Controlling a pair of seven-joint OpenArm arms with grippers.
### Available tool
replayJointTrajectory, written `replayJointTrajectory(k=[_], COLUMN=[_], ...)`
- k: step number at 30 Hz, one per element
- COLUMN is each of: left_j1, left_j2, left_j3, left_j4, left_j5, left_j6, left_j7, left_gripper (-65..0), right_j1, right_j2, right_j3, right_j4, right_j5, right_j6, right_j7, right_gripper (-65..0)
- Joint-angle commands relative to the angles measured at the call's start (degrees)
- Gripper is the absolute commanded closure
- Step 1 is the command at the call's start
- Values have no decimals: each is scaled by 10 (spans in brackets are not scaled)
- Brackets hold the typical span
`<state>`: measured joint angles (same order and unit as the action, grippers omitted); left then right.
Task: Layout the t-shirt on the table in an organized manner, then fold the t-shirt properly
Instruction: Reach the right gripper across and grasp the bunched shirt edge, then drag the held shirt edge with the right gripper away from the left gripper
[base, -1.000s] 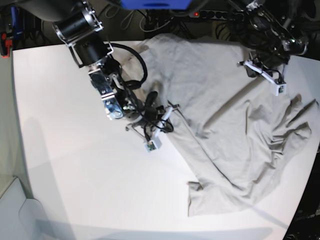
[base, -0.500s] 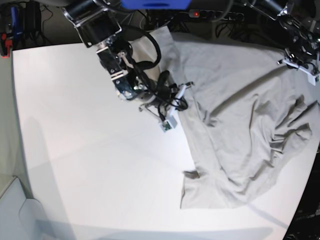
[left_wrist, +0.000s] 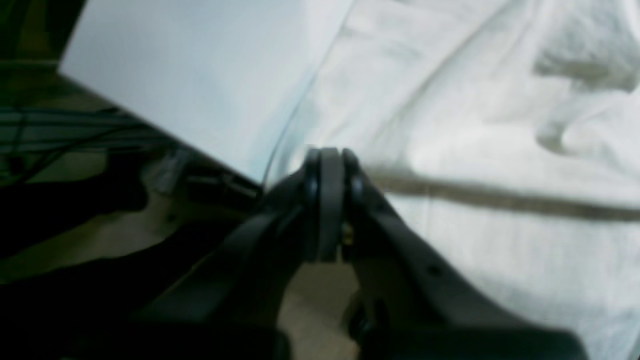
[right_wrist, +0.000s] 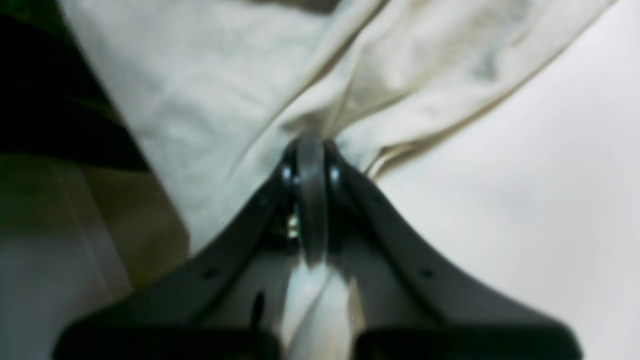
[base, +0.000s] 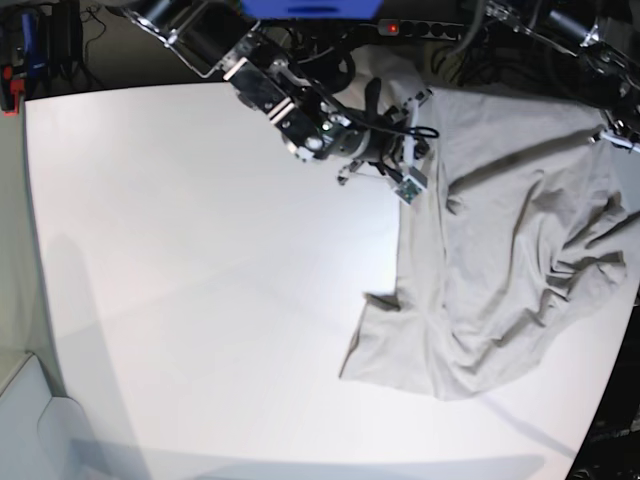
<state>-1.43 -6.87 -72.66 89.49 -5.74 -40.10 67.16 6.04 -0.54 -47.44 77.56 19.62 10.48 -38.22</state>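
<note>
The right arm (base: 270, 85) reaches in from the far left of the base view, stretched low across the table (base: 180, 280) toward the far middle. Its right gripper (right_wrist: 311, 150) is clamped tight on a bunched fold of the t-shirt (base: 510, 250), cloth puckering out from between the closed jaws. The left arm (base: 590, 40) comes in at the far right corner, mostly cut off by the frame. In its wrist view the left gripper (left_wrist: 327, 162) has its jaws pressed together at the shirt's edge by the table's far rim; it seems to pinch the fabric, though the blur makes the contact hard to confirm.

The t-shirt lies on the right half of the table, spread from the far edge toward the near right, deeply creased on its right side, with one corner pointing left near the table's middle. Its collar and label cannot be made out. Both wrist views are soft and out of focus. Dark cables (base: 440, 45) crowd beyond the far edge.
</note>
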Motion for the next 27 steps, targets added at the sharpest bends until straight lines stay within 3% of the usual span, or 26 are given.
replayJointTrajectory(k=[1,7,12,23,27], left_j1=[-3,22,35,78,86], left_j2=[-9,-9,23,87,94], left_j3=[-1,-2,-30,-42,-43], left_j4=[22,53,67,123,145], left_j5=[-11,-78,-92,-98,-98], left_j6=[1,1,1,1,1], left_j7=[-2,26,32,33,33], left_gripper=[-1,-1,-1,-1,-1], right_j1=[9,25,66,124,126], right_j2=[1,59,62,-74,-85], right_j3=[1,4,5,4,2], right_j4=[35,151,153,-32,-120], right_j5=[7,8,8,8,5], right_j6=[1,1,1,1,1], right_j7=[16,17,18,42,102], right_gripper=[0,0,0,0,-3])
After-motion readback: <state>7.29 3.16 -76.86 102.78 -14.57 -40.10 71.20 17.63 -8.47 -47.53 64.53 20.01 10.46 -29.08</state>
